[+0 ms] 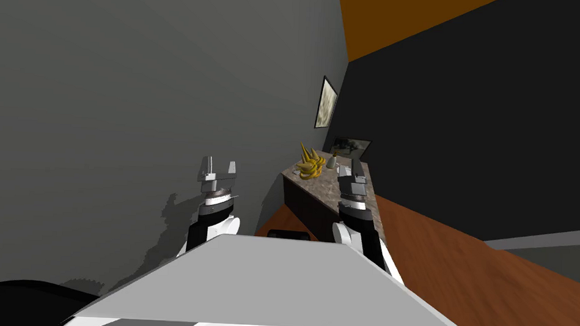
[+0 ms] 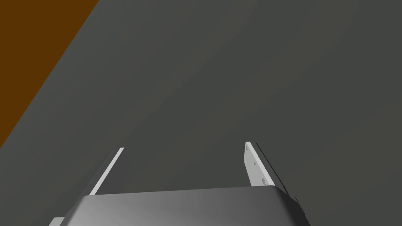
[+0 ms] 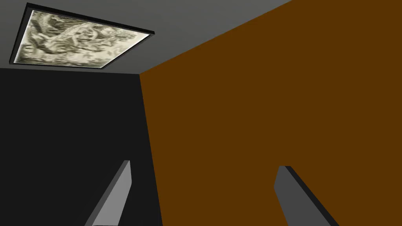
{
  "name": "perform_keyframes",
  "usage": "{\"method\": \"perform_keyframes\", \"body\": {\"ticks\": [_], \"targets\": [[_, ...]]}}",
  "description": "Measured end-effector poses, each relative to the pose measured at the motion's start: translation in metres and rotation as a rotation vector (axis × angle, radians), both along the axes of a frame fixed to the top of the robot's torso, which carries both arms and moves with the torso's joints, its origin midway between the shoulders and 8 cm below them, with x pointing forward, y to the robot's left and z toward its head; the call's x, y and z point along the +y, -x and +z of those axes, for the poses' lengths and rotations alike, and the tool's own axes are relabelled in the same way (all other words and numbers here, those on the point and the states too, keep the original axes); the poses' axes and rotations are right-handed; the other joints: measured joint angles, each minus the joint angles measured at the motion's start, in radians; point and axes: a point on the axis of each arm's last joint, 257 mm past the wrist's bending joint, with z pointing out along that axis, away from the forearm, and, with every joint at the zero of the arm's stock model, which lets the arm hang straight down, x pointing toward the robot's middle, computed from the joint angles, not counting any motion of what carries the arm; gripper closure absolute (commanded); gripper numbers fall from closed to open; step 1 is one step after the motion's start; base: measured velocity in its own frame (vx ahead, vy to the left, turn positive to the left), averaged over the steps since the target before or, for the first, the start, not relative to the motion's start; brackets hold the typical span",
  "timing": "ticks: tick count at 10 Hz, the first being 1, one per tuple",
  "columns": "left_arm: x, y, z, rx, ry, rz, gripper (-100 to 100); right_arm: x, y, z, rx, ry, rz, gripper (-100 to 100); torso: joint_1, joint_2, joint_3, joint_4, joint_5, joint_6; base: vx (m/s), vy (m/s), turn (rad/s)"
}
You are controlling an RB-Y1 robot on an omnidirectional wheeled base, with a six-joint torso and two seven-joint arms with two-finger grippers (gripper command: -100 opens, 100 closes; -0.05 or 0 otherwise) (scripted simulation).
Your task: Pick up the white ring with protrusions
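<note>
Left gripper (image 1: pixel 217 166) and right gripper (image 1: pixel 350 168): fingers apart, empty. White ring not discernible; probably on the stone cabinet top (image 1: pixel 321 187) beyond the right fingers, near the bananas (image 1: pixel 311 162). Approach first, then lower.

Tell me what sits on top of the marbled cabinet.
A yellow spiky bunch and a small vase. The right gripper covers part of the marbled top; anything there is hidden.

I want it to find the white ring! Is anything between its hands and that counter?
Nothing visible does. The left gripper and right gripper are open, raised. The counter with a yellow bunch lies ahead on the right; a ring there is too small to tell.
</note>
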Motion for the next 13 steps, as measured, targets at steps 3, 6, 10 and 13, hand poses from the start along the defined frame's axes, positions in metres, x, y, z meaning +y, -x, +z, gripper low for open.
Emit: {"method": "perform_keyframes", "body": {"ticks": [3,6,10,13], "targets": [[0.0,0.0,0.0,0.0,0.0,0.0,0,-0.001,-0.003,-0.01,0.048,0.067,-0.003,-100,-0.002,0.002,0.001,0.0,0.0,0.0,-0.028,-0.019,0.02],[0.0,0.0,0.0,0.0,0.0,0.0,0,-0.01,-0.013,-0.033,0.141,0.167,-0.029,-100,-0.004,0.003,0.002,0.001,-0.001,0.0,-0.049,-0.041,0.053],[0.0,0.0,0.0,0.0,0.0,0.0,0,-0.025,-0.021,-0.063,0.267,0.291,-0.076,-100,-0.002,0.003,0.002,0.001,0.0,0.0,-0.04,-0.02,0.046],[0.0,0.0,0.0,0.0,0.0,0.0,0,-0.041,-0.025,-0.078,0.341,0.364,-0.106,-100,-0.002,0.002,0.001,0.001,-0.001,0.0,-0.033,-0.027,0.064]]}}
